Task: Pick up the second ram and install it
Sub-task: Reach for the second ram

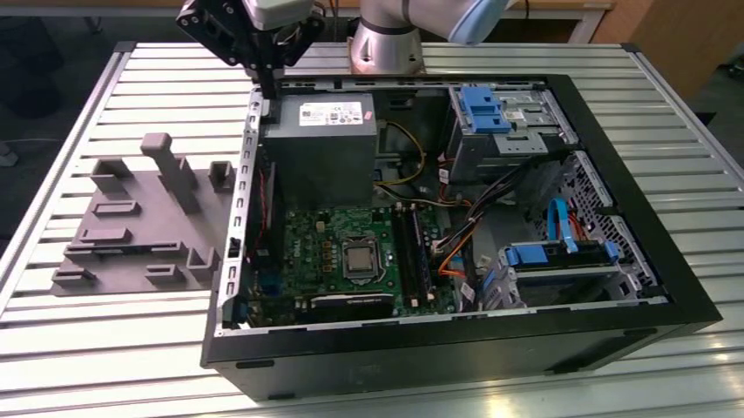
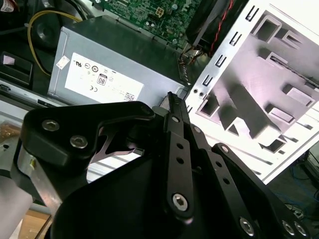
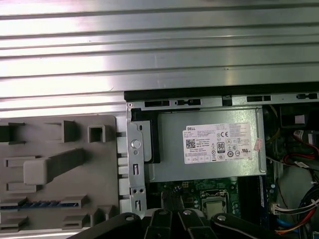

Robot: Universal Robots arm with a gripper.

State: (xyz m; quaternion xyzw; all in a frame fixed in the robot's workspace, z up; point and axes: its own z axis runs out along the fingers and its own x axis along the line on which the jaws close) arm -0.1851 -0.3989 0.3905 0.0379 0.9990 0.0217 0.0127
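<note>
A thin dark blue strip, the second ram [image 3: 42, 204], lies in a slot of the grey holder block [image 3: 60, 144] beside the open computer case. My gripper [image 1: 267, 92] hangs above the case's far corner on the exterior view's left, over the power supply's edge and apart from the holder [image 1: 134, 222]. Its fingers are shut with nothing between them, as both wrist views show [image 2: 172, 96] [image 3: 171, 198]. The black memory slot rails [image 1: 412, 252] run along the green motherboard [image 1: 314, 248] inside the case.
The grey power supply [image 1: 316, 144] sits directly under the gripper. Blue drive cages [image 1: 489, 109] [image 1: 558, 254] and orange and blue cables [image 1: 558, 222] crowd the exterior view's right side of the case. The case stands on a ribbed metal table [image 1: 104, 348]. A tall post [image 1: 172, 170] rises from the holder.
</note>
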